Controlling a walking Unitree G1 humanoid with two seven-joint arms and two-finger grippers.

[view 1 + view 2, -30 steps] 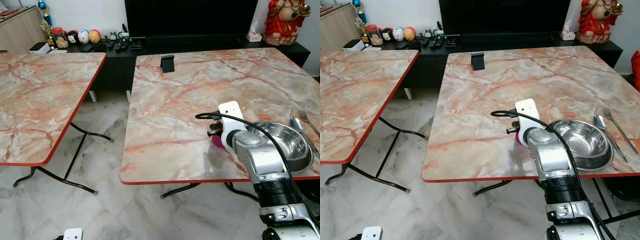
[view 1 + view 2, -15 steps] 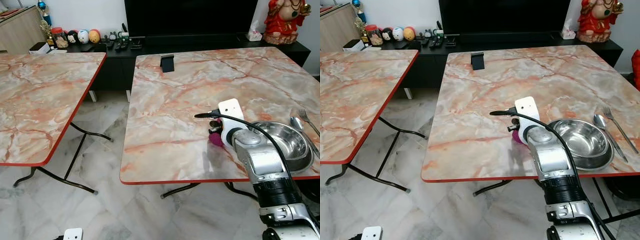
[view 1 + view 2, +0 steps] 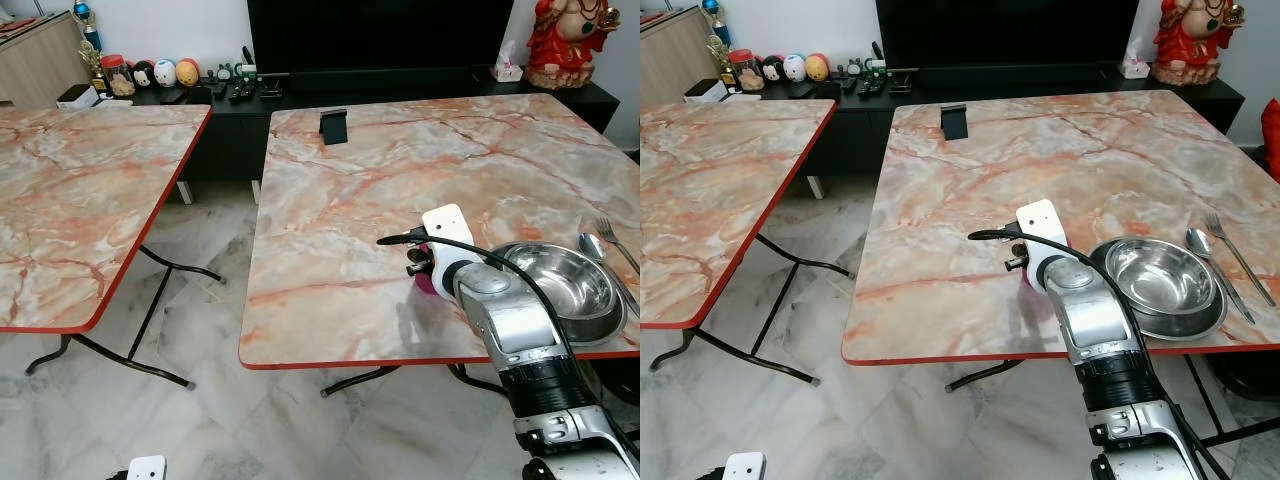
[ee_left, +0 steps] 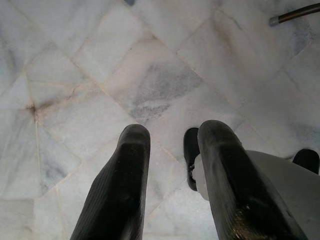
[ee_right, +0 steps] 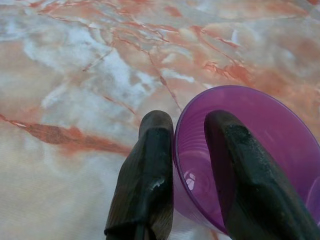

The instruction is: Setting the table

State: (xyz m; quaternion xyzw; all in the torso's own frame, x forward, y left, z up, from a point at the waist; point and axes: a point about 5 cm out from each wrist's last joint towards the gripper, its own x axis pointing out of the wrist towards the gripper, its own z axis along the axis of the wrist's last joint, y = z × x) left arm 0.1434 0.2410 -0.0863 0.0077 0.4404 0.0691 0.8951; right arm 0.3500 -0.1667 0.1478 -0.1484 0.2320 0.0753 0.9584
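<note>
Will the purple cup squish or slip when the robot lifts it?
The purple cup looks like thin, see-through plastic, so probably light and slightly bendy. The right gripper straddles its rim, one finger inside, one outside. That glossy wall may slip or tilt.

Head stereo pair overlooking marble table [image 3: 380, 180], wrist views close-up

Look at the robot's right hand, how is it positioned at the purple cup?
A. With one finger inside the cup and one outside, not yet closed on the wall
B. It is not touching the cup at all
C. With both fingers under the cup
A: in the right wrist view, the right hand has one black finger inside the purple cup and the other outside, not yet closed on its wall.
</note>
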